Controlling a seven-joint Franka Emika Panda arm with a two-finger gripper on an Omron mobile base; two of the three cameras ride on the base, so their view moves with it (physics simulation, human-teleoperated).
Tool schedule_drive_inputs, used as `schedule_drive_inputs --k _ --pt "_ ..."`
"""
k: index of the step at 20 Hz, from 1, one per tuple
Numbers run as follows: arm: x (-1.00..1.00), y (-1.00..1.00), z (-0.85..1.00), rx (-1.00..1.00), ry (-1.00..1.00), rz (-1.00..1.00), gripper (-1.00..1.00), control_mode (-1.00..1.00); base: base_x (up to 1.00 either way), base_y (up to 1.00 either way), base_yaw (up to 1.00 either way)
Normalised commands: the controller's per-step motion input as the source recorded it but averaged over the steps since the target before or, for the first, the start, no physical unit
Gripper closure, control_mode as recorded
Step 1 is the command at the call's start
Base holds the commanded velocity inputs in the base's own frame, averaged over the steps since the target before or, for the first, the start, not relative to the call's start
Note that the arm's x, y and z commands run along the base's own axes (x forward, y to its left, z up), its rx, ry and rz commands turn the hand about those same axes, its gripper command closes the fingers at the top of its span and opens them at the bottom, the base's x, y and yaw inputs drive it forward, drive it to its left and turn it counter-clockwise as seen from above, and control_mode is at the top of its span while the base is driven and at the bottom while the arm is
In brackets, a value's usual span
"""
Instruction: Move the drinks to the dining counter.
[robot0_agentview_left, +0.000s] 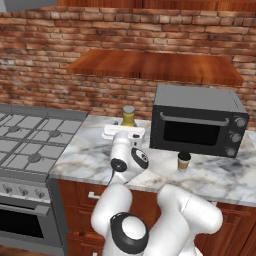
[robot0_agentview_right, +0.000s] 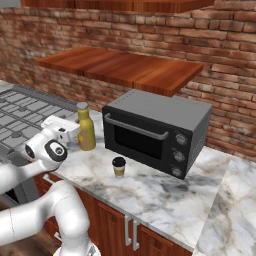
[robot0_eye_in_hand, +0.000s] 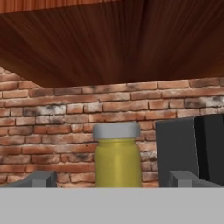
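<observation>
A tall mustard-yellow bottle (robot0_agentview_left: 129, 117) (robot0_agentview_right: 86, 129) with a grey cap stands on the marble worktop (robot0_agentview_left: 90, 157) near the brick wall, just left of the oven. My gripper (robot0_agentview_left: 125, 130) (robot0_agentview_right: 74, 132) hovers level with it on the near side, open, with nothing between its fingers. In the hand view the bottle (robot0_eye_in_hand: 117, 159) stands straight ahead, centred between the two fingertips (robot0_eye_in_hand: 41, 178), which are still apart from it. A small tan paper cup (robot0_agentview_left: 184, 161) (robot0_agentview_right: 118, 167) with a black lid stands in front of the oven. The dining counter is out of view.
A dark toaster oven (robot0_agentview_left: 197, 122) (robot0_agentview_right: 155, 130) (robot0_eye_in_hand: 192, 148) sits close to the bottle's right. A gas stove (robot0_agentview_left: 30, 145) (robot0_agentview_right: 25, 112) adjoins the worktop on the left. A wooden shelf (robot0_agentview_left: 155, 65) (robot0_agentview_right: 120, 67) hangs above on the brick wall.
</observation>
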Motion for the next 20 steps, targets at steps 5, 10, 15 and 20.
schedule_drive_inputs --k 5,10,15,20 --pt "0.11 0.0 0.0 0.0 0.0 0.0 -1.0 -1.0 0.0 0.0 0.0" --pt "0.04 0.0 0.0 0.0 0.0 0.0 -1.0 -1.0 0.0 0.0 0.0" --pt "0.07 0.0 0.0 0.0 0.0 0.0 -1.0 -1.0 0.0 0.0 0.0" --pt "0.1 0.0 0.0 0.0 0.0 0.0 -1.0 -1.0 0.0 0.0 0.0"
